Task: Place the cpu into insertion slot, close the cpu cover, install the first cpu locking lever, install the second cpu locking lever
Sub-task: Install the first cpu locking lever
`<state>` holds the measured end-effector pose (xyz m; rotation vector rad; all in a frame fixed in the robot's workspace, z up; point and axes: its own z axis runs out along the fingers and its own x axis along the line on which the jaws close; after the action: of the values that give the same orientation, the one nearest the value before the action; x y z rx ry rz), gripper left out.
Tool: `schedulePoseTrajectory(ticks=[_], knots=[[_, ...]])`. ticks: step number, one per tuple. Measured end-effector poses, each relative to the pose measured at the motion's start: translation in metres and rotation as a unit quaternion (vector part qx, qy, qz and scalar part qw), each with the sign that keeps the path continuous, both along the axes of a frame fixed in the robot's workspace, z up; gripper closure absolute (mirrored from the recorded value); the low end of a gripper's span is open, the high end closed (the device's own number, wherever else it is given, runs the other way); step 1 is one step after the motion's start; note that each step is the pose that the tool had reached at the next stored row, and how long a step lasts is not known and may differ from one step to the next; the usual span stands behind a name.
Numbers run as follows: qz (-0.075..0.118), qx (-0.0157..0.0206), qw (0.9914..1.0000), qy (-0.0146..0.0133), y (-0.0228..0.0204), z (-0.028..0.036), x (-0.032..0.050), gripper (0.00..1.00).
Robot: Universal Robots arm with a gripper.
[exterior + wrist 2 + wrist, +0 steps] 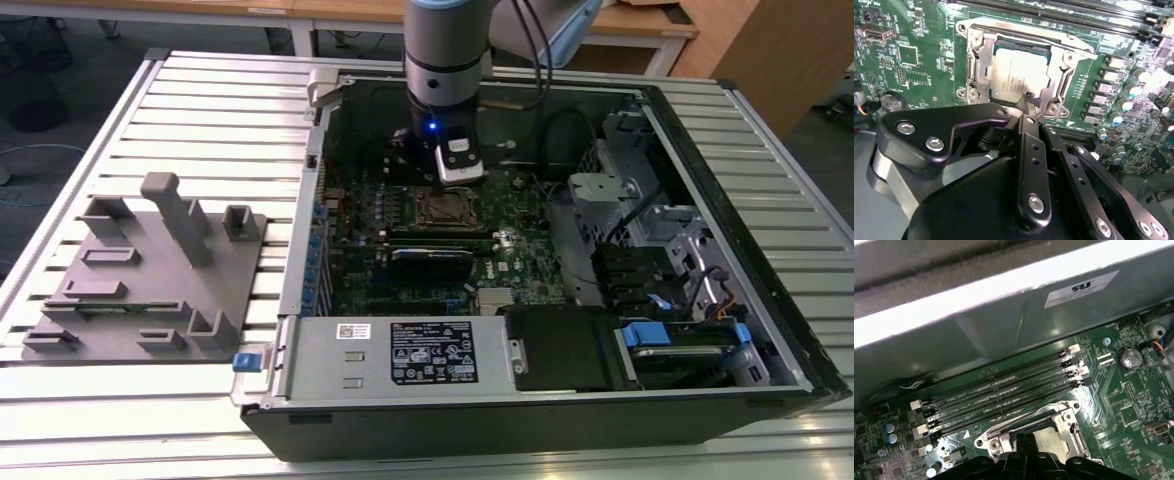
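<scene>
Cpu [1013, 75] seen seated in slot [979, 65], cover [1054, 82] lowered around it; hand [1029, 102] poised at socket edge, fingers pressed together, nothing pinched; case [534, 420] carried on table [200, 120].

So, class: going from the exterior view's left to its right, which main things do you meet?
Grey fixture block on the slatted table → left wall of the open computer case → insertion slot on the motherboard, with the gripper above it → silver drive cage → blue clip.
</scene>
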<state>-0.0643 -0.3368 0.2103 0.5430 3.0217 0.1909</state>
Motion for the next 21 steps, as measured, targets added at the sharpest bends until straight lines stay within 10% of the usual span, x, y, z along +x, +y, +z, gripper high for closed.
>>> schedulePoseTrajectory(ticks=[11,18,21], knots=[[0.031,-0.0035,0.99951,0.0002,-0.0006,-0.0002,0.0109,0.89],[0.039,-0.0383,0.99850,0.0013,-0.0014,-0.0002,0.0110,0.89],[0.048,-0.0439,0.99787,0.0011,-0.0016,-0.0002,0.0109,0.89]])
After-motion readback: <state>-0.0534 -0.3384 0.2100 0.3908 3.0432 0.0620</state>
